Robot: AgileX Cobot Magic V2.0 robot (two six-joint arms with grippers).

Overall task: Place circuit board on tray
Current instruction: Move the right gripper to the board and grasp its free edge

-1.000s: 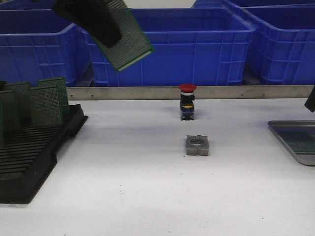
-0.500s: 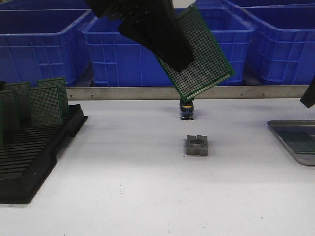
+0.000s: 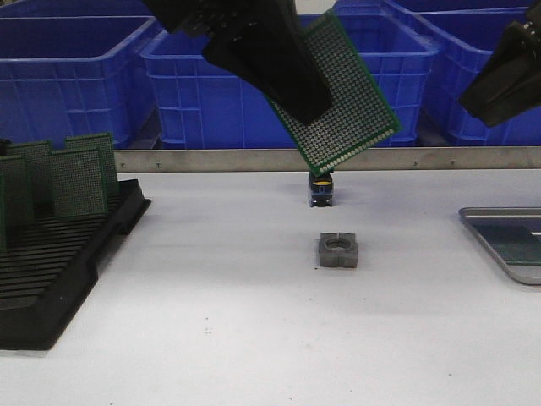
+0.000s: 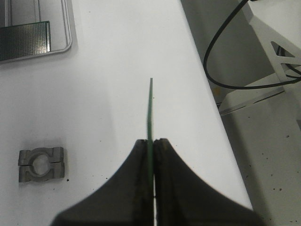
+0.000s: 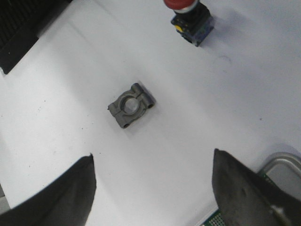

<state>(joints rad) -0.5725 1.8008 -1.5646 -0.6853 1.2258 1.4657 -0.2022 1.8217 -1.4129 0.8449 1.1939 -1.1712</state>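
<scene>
A green perforated circuit board [image 3: 351,97] hangs tilted in the air above the middle of the table, with my left gripper [image 3: 304,95] shut on its upper left part. In the left wrist view the board [image 4: 150,108] shows edge-on, pinched between the two black fingers of the left gripper [image 4: 151,141]. The silver tray [image 3: 475,222] lies at the table's right edge, and another green board [image 3: 517,242] lies flat in it. My right gripper [image 3: 499,80] hovers high at the right, above the tray; in its wrist view the right gripper [image 5: 153,160] is open and empty.
A black slotted rack [image 3: 59,271] at the left holds several upright green boards. A grey metal clamp block [image 3: 339,250] lies mid-table, and a push-button switch [image 3: 321,190] stands behind it. Blue crates [image 3: 93,76] line the back beyond a metal rail.
The left gripper carried the board from the upper left to above mid-table, then held still. The right gripper rose from the right edge into view at the upper right.
</scene>
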